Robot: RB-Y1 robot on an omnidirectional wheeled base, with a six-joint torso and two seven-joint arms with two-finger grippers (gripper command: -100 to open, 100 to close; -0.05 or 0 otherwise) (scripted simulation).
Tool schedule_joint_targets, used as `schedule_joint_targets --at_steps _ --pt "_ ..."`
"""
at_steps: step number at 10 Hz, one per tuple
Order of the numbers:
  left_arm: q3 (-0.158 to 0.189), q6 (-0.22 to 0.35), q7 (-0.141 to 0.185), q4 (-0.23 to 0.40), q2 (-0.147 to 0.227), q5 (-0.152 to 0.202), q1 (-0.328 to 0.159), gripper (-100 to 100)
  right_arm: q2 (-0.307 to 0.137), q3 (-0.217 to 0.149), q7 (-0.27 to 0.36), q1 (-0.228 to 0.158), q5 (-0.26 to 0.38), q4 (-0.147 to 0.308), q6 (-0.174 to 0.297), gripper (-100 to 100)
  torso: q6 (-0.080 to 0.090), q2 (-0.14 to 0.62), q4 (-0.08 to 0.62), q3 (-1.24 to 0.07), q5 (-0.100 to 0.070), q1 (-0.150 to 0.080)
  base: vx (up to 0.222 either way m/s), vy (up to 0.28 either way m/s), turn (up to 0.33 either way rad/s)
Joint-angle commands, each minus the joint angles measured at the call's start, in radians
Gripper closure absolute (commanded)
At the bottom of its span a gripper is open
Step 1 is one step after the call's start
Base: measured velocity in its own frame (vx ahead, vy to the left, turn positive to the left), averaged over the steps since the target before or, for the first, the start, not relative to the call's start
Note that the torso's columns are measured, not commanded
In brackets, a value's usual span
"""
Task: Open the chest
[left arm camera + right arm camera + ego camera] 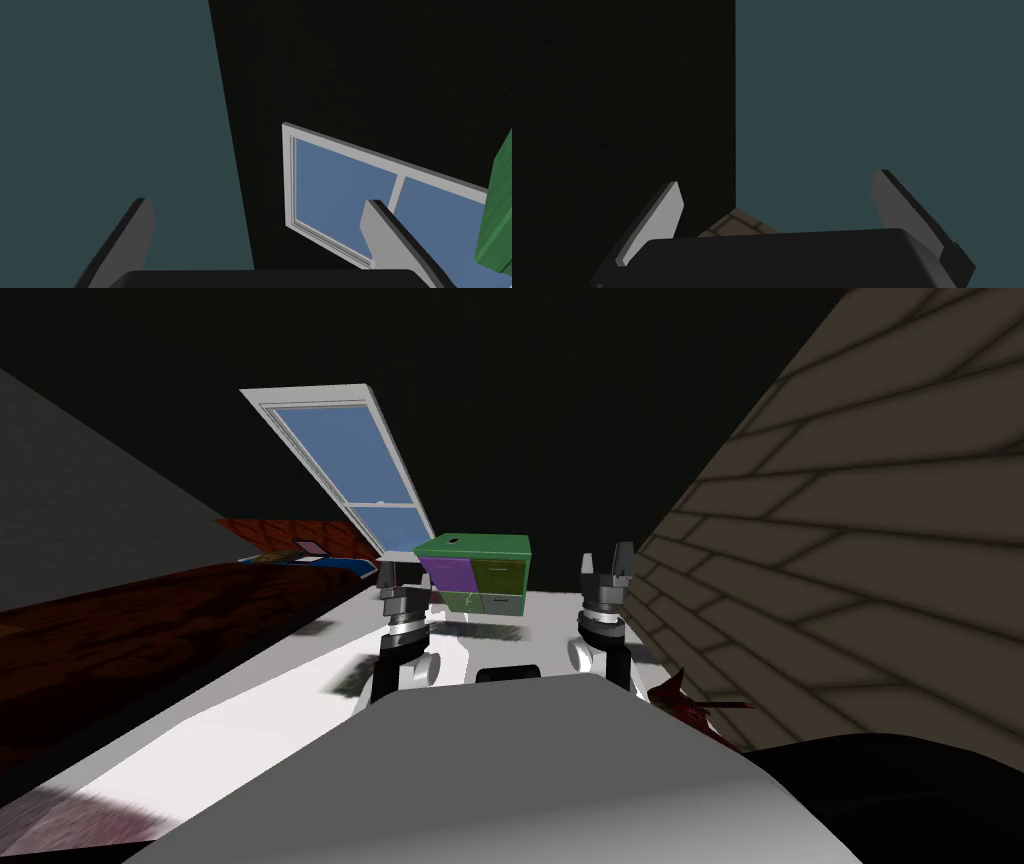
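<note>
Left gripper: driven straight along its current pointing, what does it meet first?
Nothing near: the left gripper, open, aims at the black area beside the edge of the teal wall, the window just off-line. The green chest sits past one finger, not in line. Depth unclear.

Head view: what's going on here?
The robot stands facing a green chest with purple, olive and grey fronts, which looks shut, near a window. The left hand and right hand are raised in front of the torso, both open. They are short of the chest and hold nothing, so the opening has not begun.
</note>
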Motion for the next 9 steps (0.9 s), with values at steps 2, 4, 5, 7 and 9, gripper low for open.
schedule_joint_targets --at_steps 2,4,5,7,9 --pt "0.000 0.000 0.000 0.000 0.000 0.000 0.000 0 0.000 0.000 0.000 0.000 0.000 0.000 0.000 0 0.000 0.104 0.105 -0.209 0.000 0.000 0.000 0.000 0.000" --pt "0.000 0.000 0.000 0.000 0.000 0.000 0.000 0 0.000 0.000 0.000 0.000 0.000 0.000 0.000 0 0.000 0.248 0.248 -0.497 0.000 0.000 0.000 0.000 0.000" --pt "0.000 0.000 0.000 0.000 0.000 0.000 0.000 0 0.000 0.000 0.000 0.000 0.000 0.000 0.000 0 0.000 0.322 0.322 -0.644 0.000 0.000 0.000 0.000 0.000" --pt "0.000 0.000 0.000 0.000 0.000 0.000 0.000 0 0.000 0.000 0.000 0.000 0.000 0.000 0.000 0 0.000 0.470 0.470 -0.939 0.000 0.000 0.000 0.000 0.000" --pt "0.000 0.000 0.000 0.000 0.000 0.000 0.000 0 0.000 0.000 0.000 0.000 0.000 0.000 0.000 0 0.000 0.618 0.617 -1.234 0.000 0.000 0.000 0.000 0.000"
